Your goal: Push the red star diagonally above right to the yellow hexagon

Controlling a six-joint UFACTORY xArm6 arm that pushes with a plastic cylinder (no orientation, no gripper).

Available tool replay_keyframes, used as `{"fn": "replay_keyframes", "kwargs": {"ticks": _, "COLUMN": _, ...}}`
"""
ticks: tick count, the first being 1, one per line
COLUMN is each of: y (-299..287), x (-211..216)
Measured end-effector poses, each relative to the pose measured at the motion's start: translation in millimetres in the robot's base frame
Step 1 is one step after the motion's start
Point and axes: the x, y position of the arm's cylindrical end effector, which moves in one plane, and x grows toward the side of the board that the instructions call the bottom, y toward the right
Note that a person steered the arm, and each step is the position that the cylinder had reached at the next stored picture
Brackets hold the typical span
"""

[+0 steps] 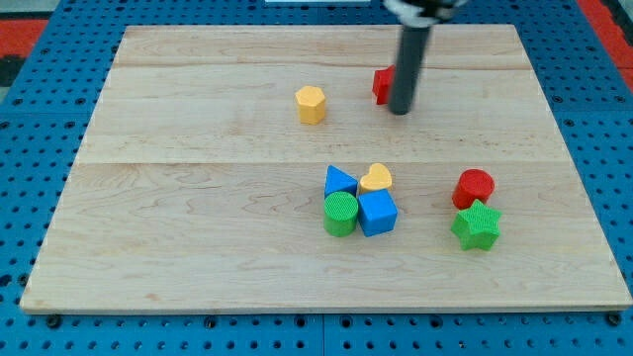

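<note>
Right, in the camera view my tip (400,111) touches the red star-shaped block (382,85) on its right side, w/ the star up and right of the yellow hexagon block (311,104); there are no jaws here, only a plain dark rod. Risk imo: an off-centre shove spins the star or slides it left into the hexagon, as the pale wooden board (198,227) looks smooth and the blocks matte.

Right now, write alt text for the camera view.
My tip touches the half-hidden red star, up and right of the yellow hexagon, on a wooden board. Lower down are six other blocks in two clusters.
</note>
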Motion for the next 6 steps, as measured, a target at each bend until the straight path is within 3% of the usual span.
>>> {"fn": "replay_keyframes", "kwargs": {"ticks": 1, "y": -31.8, "x": -19.9}}
{"fn": "replay_keyframes", "kwargs": {"ticks": 3, "y": -31.8, "x": -28.5}}
{"fn": "replay_keyframes", "kwargs": {"ticks": 4, "y": -19.6, "x": -19.7}}
{"fn": "replay_keyframes", "kwargs": {"ticks": 5, "y": 42.3, "x": -11.5}}
{"fn": "replay_keyframes", "kwargs": {"ticks": 6, "y": 72.1, "x": -37.4}}
